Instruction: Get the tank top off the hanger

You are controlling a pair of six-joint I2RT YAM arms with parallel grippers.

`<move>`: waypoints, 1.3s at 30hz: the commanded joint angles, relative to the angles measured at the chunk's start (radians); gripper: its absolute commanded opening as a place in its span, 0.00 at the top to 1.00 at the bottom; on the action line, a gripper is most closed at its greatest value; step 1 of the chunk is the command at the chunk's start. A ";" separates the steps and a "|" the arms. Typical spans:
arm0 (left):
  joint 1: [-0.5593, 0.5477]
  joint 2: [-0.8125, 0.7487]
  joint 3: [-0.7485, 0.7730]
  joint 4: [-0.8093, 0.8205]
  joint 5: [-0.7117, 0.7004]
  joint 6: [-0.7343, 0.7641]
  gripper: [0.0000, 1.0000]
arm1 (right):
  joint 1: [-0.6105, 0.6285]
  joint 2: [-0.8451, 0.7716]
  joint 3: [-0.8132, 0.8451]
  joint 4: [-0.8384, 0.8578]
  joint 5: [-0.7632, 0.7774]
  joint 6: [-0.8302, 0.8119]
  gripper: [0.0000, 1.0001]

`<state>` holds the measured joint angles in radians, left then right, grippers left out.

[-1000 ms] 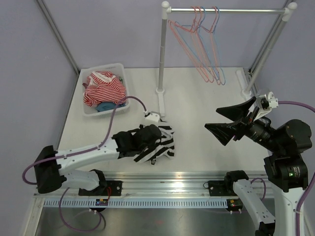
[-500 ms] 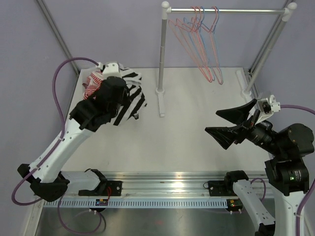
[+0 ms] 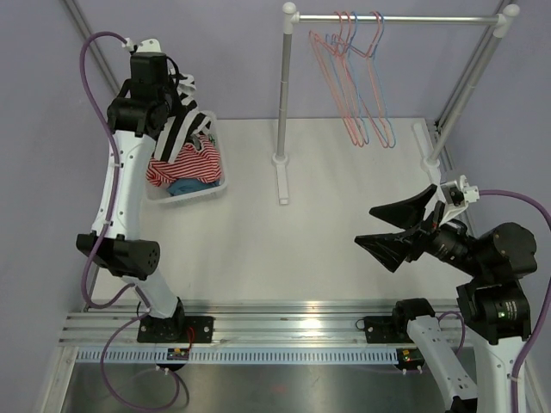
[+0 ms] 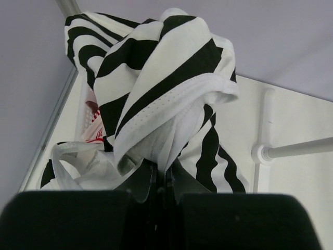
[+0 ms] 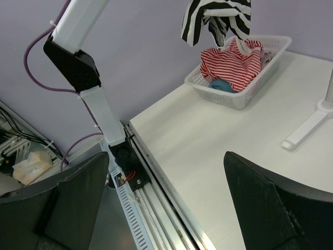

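My left gripper (image 4: 161,174) pinches tank top (image 4: 166,78) above basket (image 3: 202,193) at 10 o'clock; right gripper (image 3: 366,226) spread, empty, at 4 o'clock.

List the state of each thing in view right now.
tank top, bunched, dangling above the basket
left gripper, shut on the tank top
right gripper, open, empty
basket, holding other clothes
hangers, bare, hooked on the rail

Soft striped cloth tank top (image 4: 171,73), white plastic mesh basket (image 5: 263,73), shiny metal rail (image 3: 396,18), matt table (image 3: 344,232).
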<state>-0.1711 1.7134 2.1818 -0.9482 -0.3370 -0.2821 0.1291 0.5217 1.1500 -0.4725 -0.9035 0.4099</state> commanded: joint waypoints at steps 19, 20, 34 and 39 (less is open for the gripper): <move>0.251 0.598 -0.005 0.065 0.265 -0.015 1.00 | 0.003 -0.040 -0.116 0.044 0.018 0.067 0.01; 0.251 0.613 -0.007 0.060 0.283 -0.019 1.00 | 0.003 -0.040 -0.116 0.040 0.020 0.067 0.01; 0.255 0.402 0.176 -0.044 0.319 -0.020 0.39 | 0.003 -0.040 -0.095 -0.014 0.037 0.038 0.01; 0.257 0.263 0.194 -0.063 0.290 -0.011 0.02 | 0.003 -0.020 -0.069 -0.055 0.072 0.006 0.00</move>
<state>0.0872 2.1475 2.2990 -1.0035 -0.0589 -0.3019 0.1291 0.4839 1.0378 -0.5045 -0.8692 0.4469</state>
